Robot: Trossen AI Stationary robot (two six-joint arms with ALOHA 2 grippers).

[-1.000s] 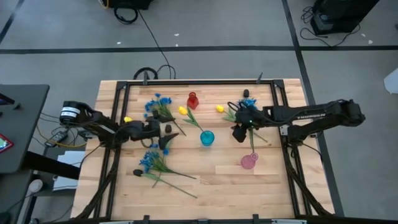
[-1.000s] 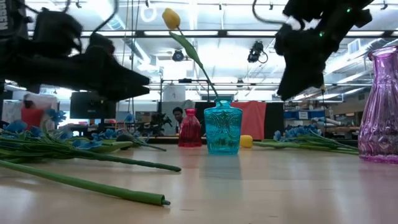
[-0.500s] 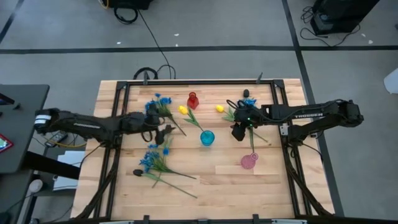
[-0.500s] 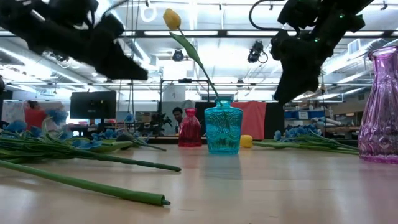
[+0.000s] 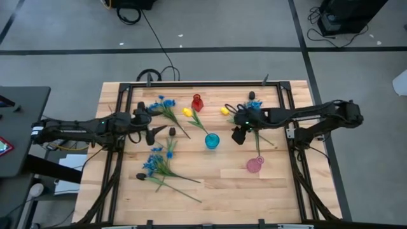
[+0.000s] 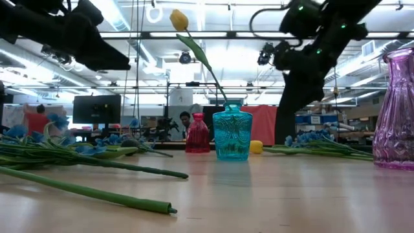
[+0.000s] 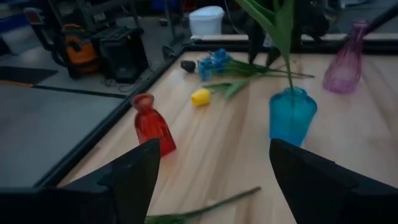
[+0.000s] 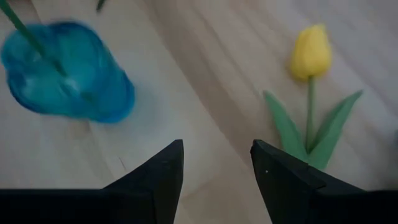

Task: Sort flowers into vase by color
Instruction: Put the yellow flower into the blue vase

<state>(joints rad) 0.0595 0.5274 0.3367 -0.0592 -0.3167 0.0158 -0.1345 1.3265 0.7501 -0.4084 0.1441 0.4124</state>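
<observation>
While one yellow tulip [image 5: 187, 113] already stands in the blue vase [image 5: 212, 141], another yellow tulip [image 8: 310, 53] lies flat on the table [image 5: 222, 184] just past the right gripper [image 5: 238, 135], whose fingers are open with nothing in them. The left gripper [image 5: 159, 131] hangs open and empty near the blue flowers [image 5: 163, 105]. I think the tulip is light and bendy, so its thin green stem looks like the best spot to pinch, not the soft bud.
</observation>
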